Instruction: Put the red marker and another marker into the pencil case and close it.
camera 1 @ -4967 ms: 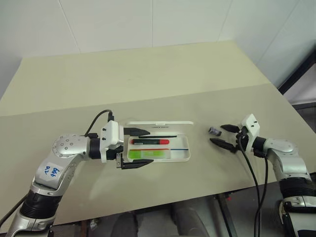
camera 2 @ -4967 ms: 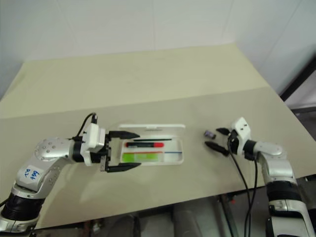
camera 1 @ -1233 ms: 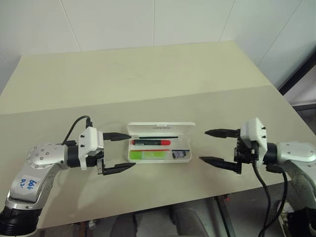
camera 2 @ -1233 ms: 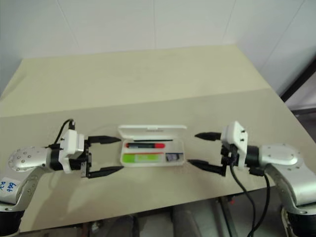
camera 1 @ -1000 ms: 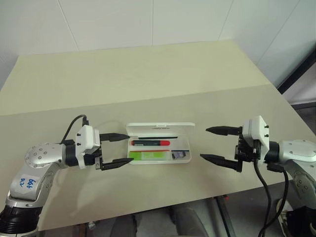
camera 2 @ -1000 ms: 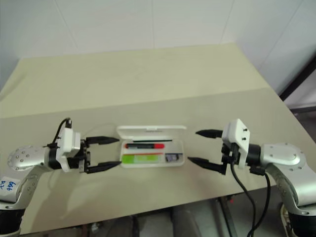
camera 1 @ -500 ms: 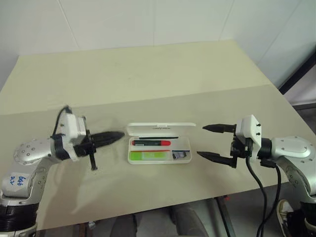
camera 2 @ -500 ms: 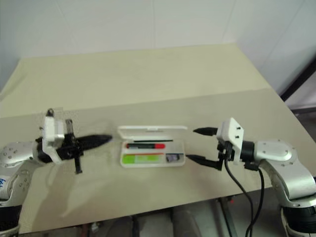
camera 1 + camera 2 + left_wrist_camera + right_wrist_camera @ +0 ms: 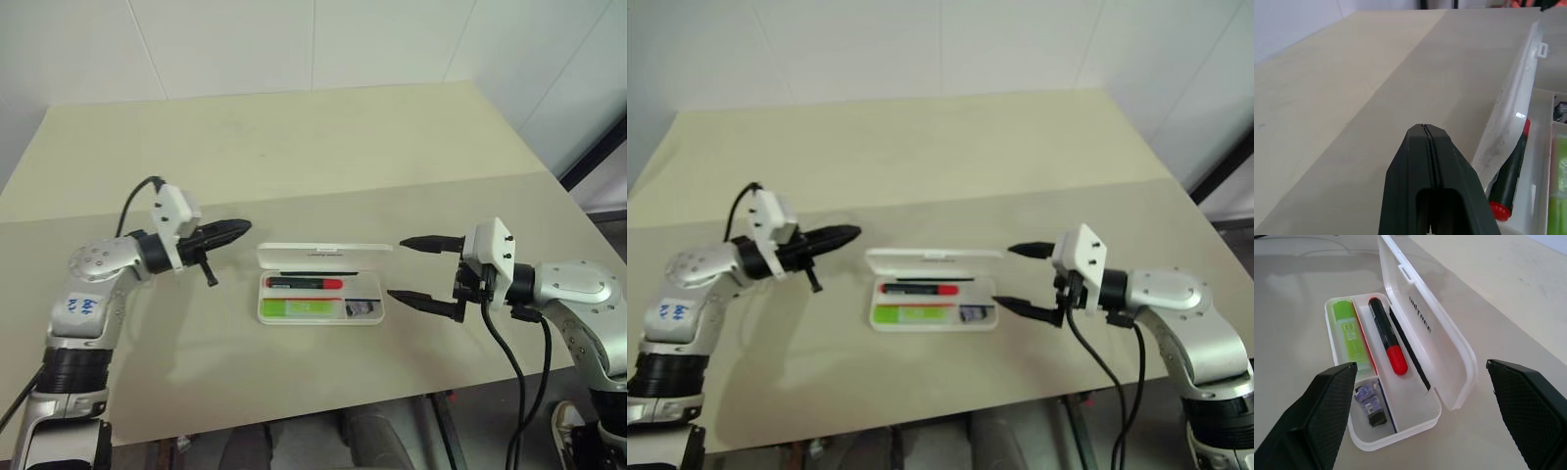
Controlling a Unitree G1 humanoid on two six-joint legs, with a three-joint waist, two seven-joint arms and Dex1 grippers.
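Your left gripper is pinched closed, raised left of the pencil case; your right gripper sits spread wide just right of it.

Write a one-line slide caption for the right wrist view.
Open right gripper faces the open pencil case holding the red marker and green highlighter.

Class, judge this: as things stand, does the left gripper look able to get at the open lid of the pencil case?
Probably yes: the shut left gripper points toward the raised lid, with bare table between.

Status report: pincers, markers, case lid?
Left pincer shut, empty; right pincer open, beside pencil case. Red marker, green highlighter inside. Lid up; nothing blocking.
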